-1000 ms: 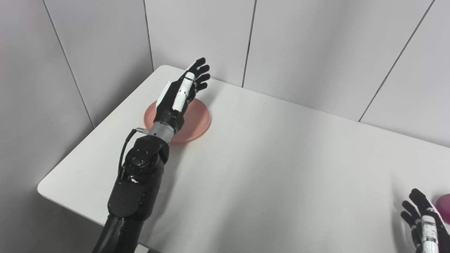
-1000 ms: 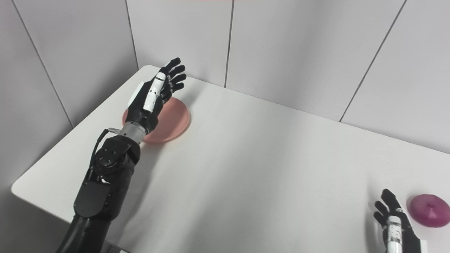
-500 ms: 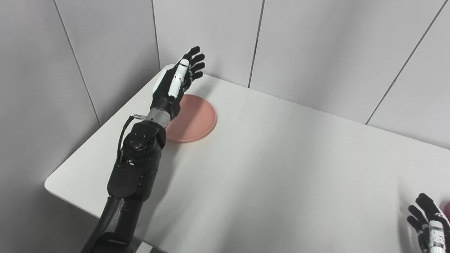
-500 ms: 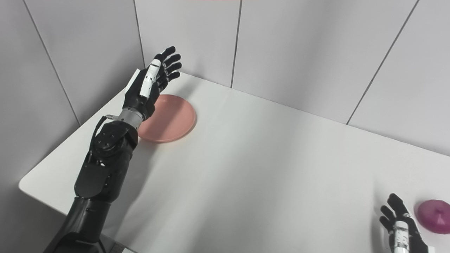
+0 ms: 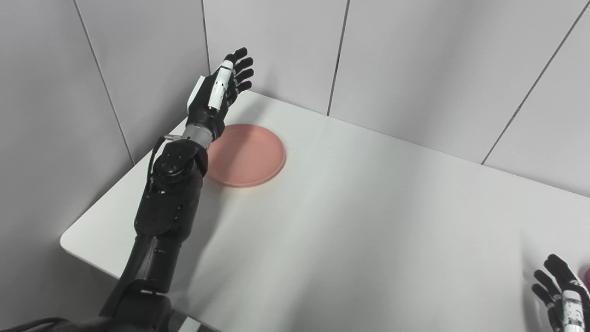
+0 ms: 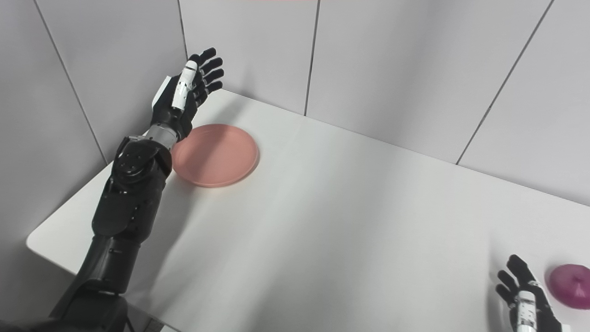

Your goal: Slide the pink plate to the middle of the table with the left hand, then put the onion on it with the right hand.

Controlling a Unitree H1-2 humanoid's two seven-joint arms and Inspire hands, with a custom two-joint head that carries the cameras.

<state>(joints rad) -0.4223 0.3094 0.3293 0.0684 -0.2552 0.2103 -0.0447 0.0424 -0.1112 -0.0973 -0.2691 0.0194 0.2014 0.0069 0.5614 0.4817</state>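
Since a second ago, the left hand (image 5: 216, 94) has swung off the plate (image 5: 251, 157) toward the table's far left corner, so most of the plate's disc now shows; the camera has shifted a little as well, and the plate itself sits at the same spot on the table (image 5: 359, 221).

At the left, the black left arm rises from the bottom edge and crosses the near left part of the table. Its hand is raised above the far left corner, close to the grey wall panels (image 5: 415, 60), with the fingers (image 6: 209, 76) straight and spread apart, holding nothing. The wrist overlaps the plate's left rim in both views; whether it touches the rim cannot be told.

Just right of the hand, the pink plate lies flat on the table's far left part, well away from the middle. It has nothing on it.

The white table runs bare across the middle of the scene to the right side.

At the bottom right corner, the right hand (image 6: 523, 295) enters only partly, its fingers pointing upward and apart, holding nothing. Just to its right, the purple onion (image 6: 571, 291) rests on the table near the right edge, apart from the hand and well apart from the plate.
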